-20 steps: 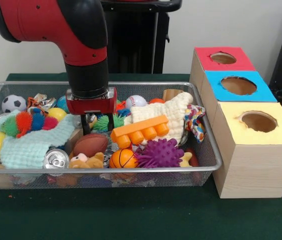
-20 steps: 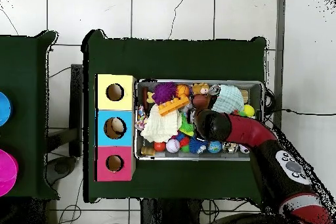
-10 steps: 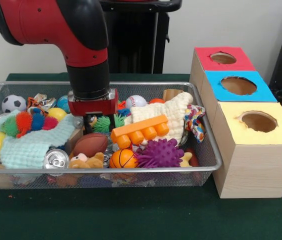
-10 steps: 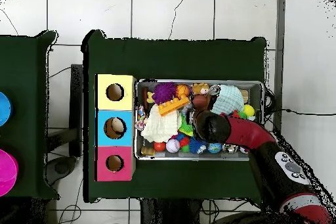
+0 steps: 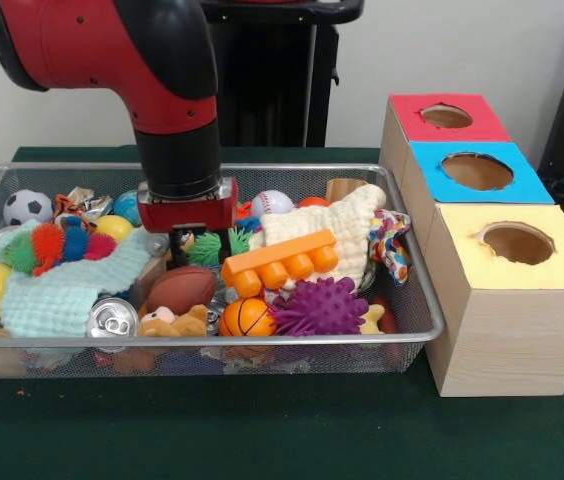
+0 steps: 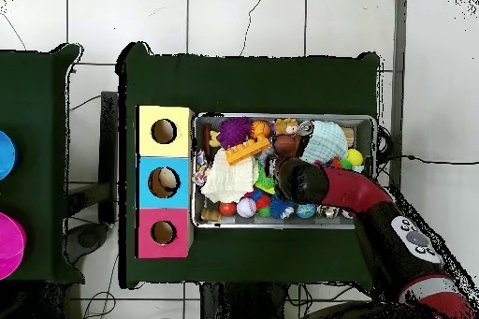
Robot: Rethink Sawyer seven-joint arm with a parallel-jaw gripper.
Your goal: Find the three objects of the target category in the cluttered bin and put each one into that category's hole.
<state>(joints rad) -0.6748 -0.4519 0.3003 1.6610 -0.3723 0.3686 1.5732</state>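
I hold the gripper (image 5: 184,243) low in the middle of the bin (image 5: 417,300), its red wrist block just above the clutter, between the pale green cloth (image 5: 62,292) and the orange toy brick (image 5: 280,261). The fingers are low over the toys and mostly in view, standing apart; I cannot tell whether anything is caught in them.

No blue-and-white wrapper is identifiable in either view. The only crinkled item I can make out is a small orange and silver one (image 5: 79,206) at the far left of the bin in the front view, near the soccer ball (image 5: 27,206), well apart from the gripper; its long axis is unreadable.

My judgement: the search continues, and the target may lie under the gripper or the cloth. The three holed boxes (image 5: 474,175) stand on the table beside the bin's other end.
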